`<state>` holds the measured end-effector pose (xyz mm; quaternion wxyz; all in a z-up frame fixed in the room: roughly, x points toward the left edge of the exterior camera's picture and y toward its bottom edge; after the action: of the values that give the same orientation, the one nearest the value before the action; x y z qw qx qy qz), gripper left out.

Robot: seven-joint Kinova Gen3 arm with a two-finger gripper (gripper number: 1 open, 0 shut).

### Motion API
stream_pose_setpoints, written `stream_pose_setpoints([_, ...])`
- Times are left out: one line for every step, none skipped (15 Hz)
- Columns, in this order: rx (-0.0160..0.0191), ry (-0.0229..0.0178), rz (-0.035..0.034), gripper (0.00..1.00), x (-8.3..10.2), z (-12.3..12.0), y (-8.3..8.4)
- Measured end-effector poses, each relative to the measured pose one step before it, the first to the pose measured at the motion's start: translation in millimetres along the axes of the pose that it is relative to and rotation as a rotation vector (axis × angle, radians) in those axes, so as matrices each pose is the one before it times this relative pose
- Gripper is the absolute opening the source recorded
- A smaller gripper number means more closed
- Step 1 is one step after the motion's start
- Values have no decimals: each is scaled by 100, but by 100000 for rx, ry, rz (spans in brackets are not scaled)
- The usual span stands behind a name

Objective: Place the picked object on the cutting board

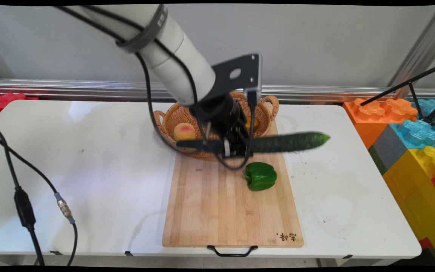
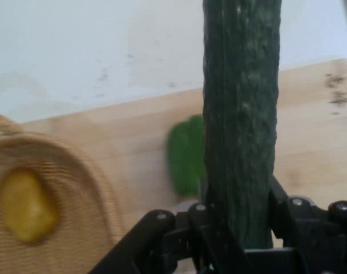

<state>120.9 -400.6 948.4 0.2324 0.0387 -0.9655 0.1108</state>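
A long dark green cucumber [image 1: 289, 142] is held level above the far end of a wooden cutting board [image 1: 217, 204], pinched near its middle by the black gripper [image 1: 232, 147]. In the hand view the cucumber [image 2: 241, 114] runs up the middle of the picture, and the fingers [image 2: 279, 200] press against it from both sides. Its right end reaches out past the board's right edge, over the white desk [image 1: 89, 158].

Just below the gripper, a green bell pepper [image 1: 260, 176] lies on the board, near its right edge. The board has a black handle [image 1: 232, 251] at its near end and a small burnt mark in its near right corner.

Behind the gripper a woven basket [image 1: 179, 115] with two loop handles stands at the far end of the board. Inside it lie a peach [image 1: 184, 132] on the left and a yellow fruit [image 1: 253, 122] largely hidden by the arm; the hand view shows that yellow fruit [image 2: 25, 205] in the basket.

Large coloured building blocks [image 1: 414, 143] are stacked beside the right end of the desk.
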Motion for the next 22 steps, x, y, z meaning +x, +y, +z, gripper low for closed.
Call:
stream_pose_setpoints([-1568,-580,-546,0,-43,288,872])
stream_pose_setpoints([-1864,-829,-570,0,-184,469,974])
stream_pose_setpoints([-1415,-977,-434,0,-310,618,857])
stream_pose_setpoints([-1100,-959,-591,0,-345,629,651])
stream_pose_setpoints([-636,-781,-556,0,-278,477,374])
stream_pose_setpoints([-756,-1098,-820,0,-432,773,477])
stream_pose_setpoints([-475,-785,-435,0,-290,579,278])
stream_pose_setpoints([-487,-1028,-674,0,-405,877,330])
stream_pose_setpoints([-386,-1316,-747,0,-463,1075,290])
stream_pose_setpoints([59,-1221,-706,0,-420,1061,153])
stream_pose_setpoints([156,-1013,-497,0,-336,895,57])
stream_pose_setpoints([121,-604,-256,0,-192,576,11])
stream_pose_setpoints([216,-816,-357,0,-285,833,-11])
stream_pose_setpoints([123,-476,-166,0,-166,533,-13])
stream_pose_setpoints([115,-576,-221,0,-228,760,-18])
stream_pose_setpoints([34,-546,-238,0,-230,828,-13])
stream_pose_setpoints([-1,-276,-73,0,-145,754,-24])
stream_pose_setpoints([-16,-143,41,0,-80,582,-27])
stream_pose_setpoints([47,-14,97,0,-48,665,-50])
stream_pose_setpoints([11,138,133,0,12,409,-42])
stream_pose_setpoints([-32,165,202,100,24,349,-24])
stream_pose_setpoints([-24,243,153,100,30,177,-17])
